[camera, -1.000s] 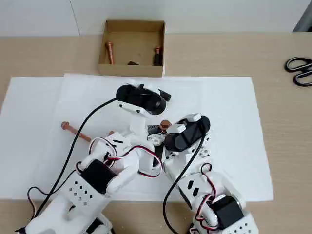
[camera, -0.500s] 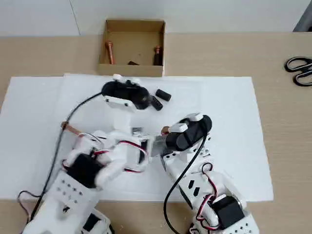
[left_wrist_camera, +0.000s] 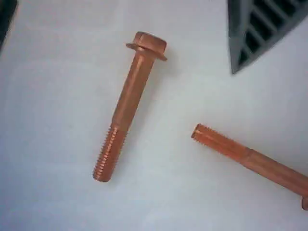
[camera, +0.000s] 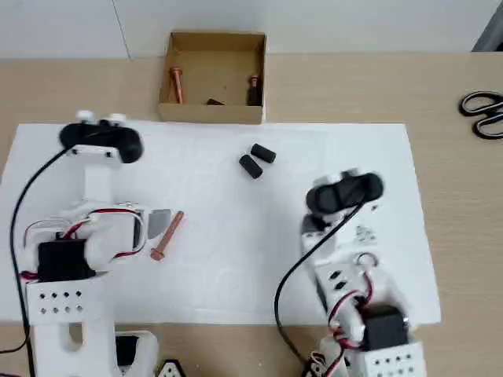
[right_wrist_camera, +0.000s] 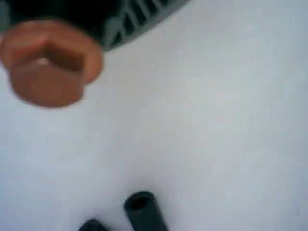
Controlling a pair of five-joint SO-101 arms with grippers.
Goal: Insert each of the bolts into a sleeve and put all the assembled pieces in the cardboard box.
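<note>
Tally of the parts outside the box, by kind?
Bolts lying on the paper: 2
Bolt in the right arm's jaws: 1
Black sleeves on the paper: 2
Black sleeve on the held bolt: 1
Total: 6

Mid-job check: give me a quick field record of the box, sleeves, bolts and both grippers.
box: cardboard box at the table's far side, two copper-headed pieces inside
sleeves: two loose sleeves side by side on the white paper, outside the box
unassembled bolts: whole bolt and partly seen bolt, lying apart on the paper
left gripper: over the paper, beside those bolts
right gripper: shut on the held bolt, loose sleeves ahead of it
off-task: scissors at the table's edge
</note>
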